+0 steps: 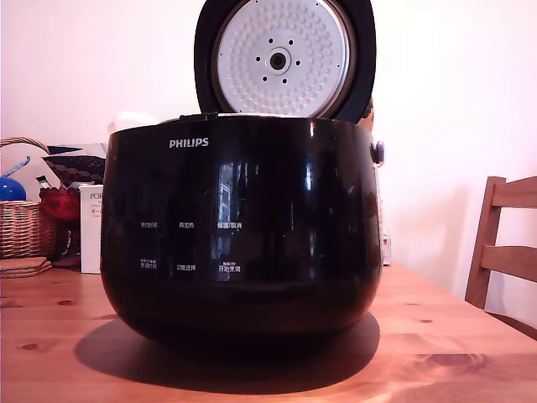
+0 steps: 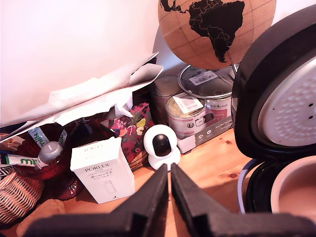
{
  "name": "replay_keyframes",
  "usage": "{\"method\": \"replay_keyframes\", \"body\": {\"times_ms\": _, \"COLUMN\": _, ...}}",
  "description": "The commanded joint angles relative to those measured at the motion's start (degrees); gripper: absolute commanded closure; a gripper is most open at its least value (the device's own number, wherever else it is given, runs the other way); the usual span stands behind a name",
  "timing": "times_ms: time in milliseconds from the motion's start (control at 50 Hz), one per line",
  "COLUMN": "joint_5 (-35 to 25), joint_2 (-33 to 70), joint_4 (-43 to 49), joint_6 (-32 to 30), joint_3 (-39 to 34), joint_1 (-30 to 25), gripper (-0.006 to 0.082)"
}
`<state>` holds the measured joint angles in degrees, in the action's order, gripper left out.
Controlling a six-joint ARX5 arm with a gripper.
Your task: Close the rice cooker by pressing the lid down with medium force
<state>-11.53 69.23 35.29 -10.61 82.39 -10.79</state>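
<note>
Lid (image 1: 284, 57) upright, rice cooker (image 1: 239, 227) open. Gripper (image 2: 170, 170) fingers clenched, empty, beside lid. Best: contact lid's black outer dome near top, push steadily forward-down until latch catches.

- gripper (image 2: 170, 170) is all matte black, kinda foamy-looking
- two wedge-shaped fingers (image 2: 148, 197) tapering to thin tips
- wide flat black base below them
- only visible in the wrist view

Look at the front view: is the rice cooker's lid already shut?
No, the lid stands upright above the rice cooker, showing its dimpled metal inner plate.
</note>
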Motion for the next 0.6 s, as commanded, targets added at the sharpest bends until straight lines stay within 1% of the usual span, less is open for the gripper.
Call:
{"method": "replay_keyframes", "body": {"times_ms": 0, "joint_5": -6.3, "joint_2": 0.9, "joint_4": 11.5, "joint_6": -1.0, "joint_3": 21.7, "joint_1": -0.1, "gripper": 0.0787}}
{"method": "replay_keyframes", "body": {"times_ms": 100, "joint_5": -6.8, "joint_2": 2.9, "joint_4": 14.6, "joint_6": -1.6, "joint_3": 27.8, "joint_1": -0.1, "gripper": 0.0787}}
{"method": "replay_keyframes", "body": {"times_ms": 300, "joint_5": -9.7, "joint_2": 9.1, "joint_4": 20.0, "joint_6": -1.9, "joint_3": 38.6, "joint_1": -0.4, "gripper": 0.0787}}
{"method": "replay_keyframes", "body": {"times_ms": 380, "joint_5": -10.6, "joint_2": 12.1, "joint_4": 21.4, "joint_6": -1.9, "joint_3": 42.2, "joint_1": -1.0, "gripper": 0.0787}}
{"method": "replay_keyframes", "body": {"times_ms": 560, "joint_5": -10.5, "joint_2": 19.5, "joint_4": 23.8, "joint_6": -3.6, "joint_3": 50.1, "joint_1": -3.4, "gripper": 0.0787}}
{"method": "replay_keyframes", "body": {"times_ms": 580, "joint_5": -10.5, "joint_2": 20.4, "joint_4": 24.3, "joint_6": -4.5, "joint_3": 50.9, "joint_1": -3.7, "gripper": 0.0787}}
